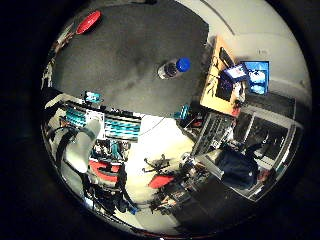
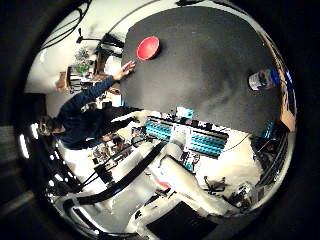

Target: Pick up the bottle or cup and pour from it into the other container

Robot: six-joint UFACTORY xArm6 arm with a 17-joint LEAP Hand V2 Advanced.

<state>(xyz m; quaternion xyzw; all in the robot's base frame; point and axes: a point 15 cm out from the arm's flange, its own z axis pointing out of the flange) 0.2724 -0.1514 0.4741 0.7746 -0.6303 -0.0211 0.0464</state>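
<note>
A clear bottle (image 1: pixel 170 69) with a blue cap stands on the dark table (image 1: pixel 125 55). It also shows in the right thumb side palm view (image 2: pixel 265 78), near the table's edge. A red bowl (image 2: pixel 148 47) sits on the far side of the table, well away from the bottle, and shows in the right little finger side palm view too (image 1: pixel 89 21). My right hand (image 2: pixel 185 135) is high above the table's near edge, far from both things. It holds nothing.
A wooden desk (image 1: pixel 220 92) with a lit monitor (image 1: pixel 256 75) stands beside the table, close to the bottle. The white arm (image 2: pixel 185 195) reaches in from behind the hand. Chairs and clutter (image 1: pixel 160 170) fill the floor by the table's near edge.
</note>
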